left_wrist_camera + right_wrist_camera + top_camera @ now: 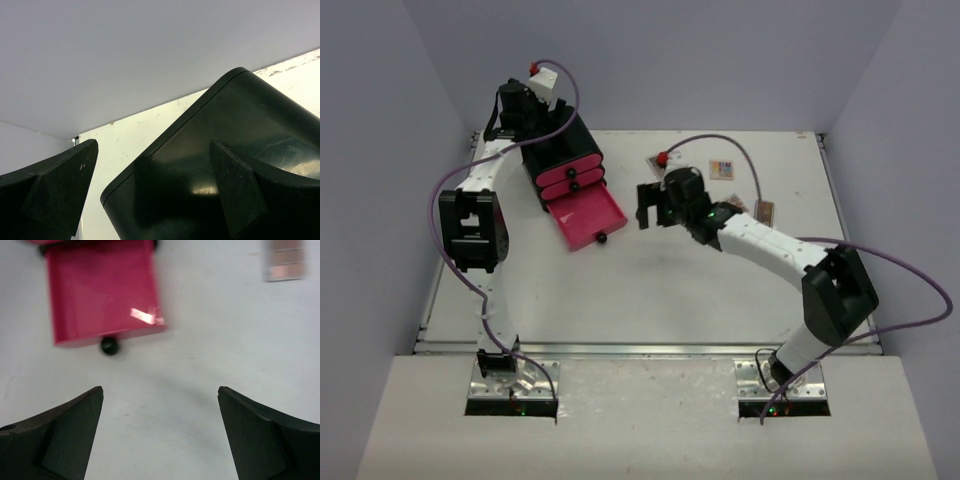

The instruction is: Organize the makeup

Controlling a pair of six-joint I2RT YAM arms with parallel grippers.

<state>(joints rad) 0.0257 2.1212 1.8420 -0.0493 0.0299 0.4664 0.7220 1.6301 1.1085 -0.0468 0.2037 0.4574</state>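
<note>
White worktop (670,290), palettes (721,168) lying at the far right, pink drawer (588,218) pulled out; right jaws wide, empty, beside the drawer, left jaws wide over the black chest (560,150).

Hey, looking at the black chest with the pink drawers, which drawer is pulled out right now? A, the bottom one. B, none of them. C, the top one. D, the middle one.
A: the bottom pink drawer sticks out of the black chest over the table, while the pink fronts above it sit flush.
</note>
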